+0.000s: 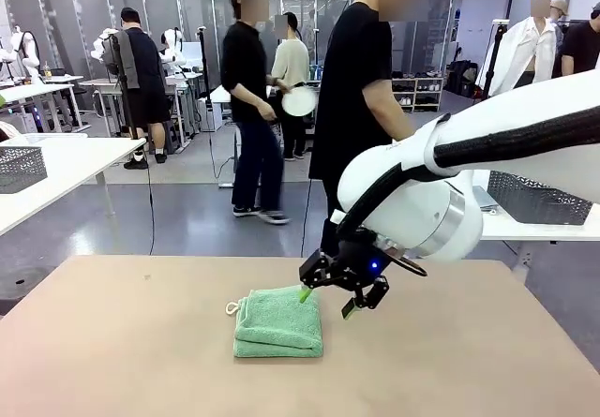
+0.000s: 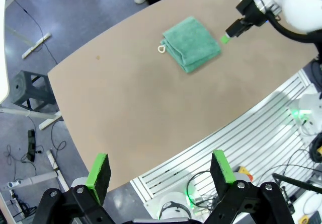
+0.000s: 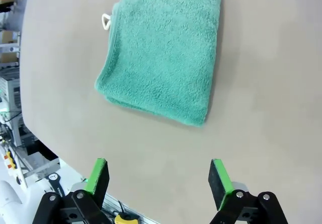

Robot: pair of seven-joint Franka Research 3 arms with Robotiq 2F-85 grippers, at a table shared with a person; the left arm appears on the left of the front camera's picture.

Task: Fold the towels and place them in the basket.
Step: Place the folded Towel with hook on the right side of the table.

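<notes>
One mint-green towel (image 1: 278,321) lies folded into a thick square on the brown table (image 1: 141,342), with its white loop (image 1: 232,308) at the left corner. My right gripper (image 1: 326,302) hovers open just off the towel's right far corner, empty. In the right wrist view the towel (image 3: 161,58) lies ahead of the open right gripper (image 3: 158,176), apart from it. My left gripper (image 2: 160,169) stands open and empty over the table's near edge, far from the towel (image 2: 191,44). A dark mesh basket (image 1: 539,199) sits on a white side table at the right, partly behind my right arm.
A person in a black shirt (image 1: 361,89) stands at the table's far side, behind my right arm. A paler grey mesh basket (image 1: 19,167) rests on another white table at the left. Bare tabletop surrounds the towel.
</notes>
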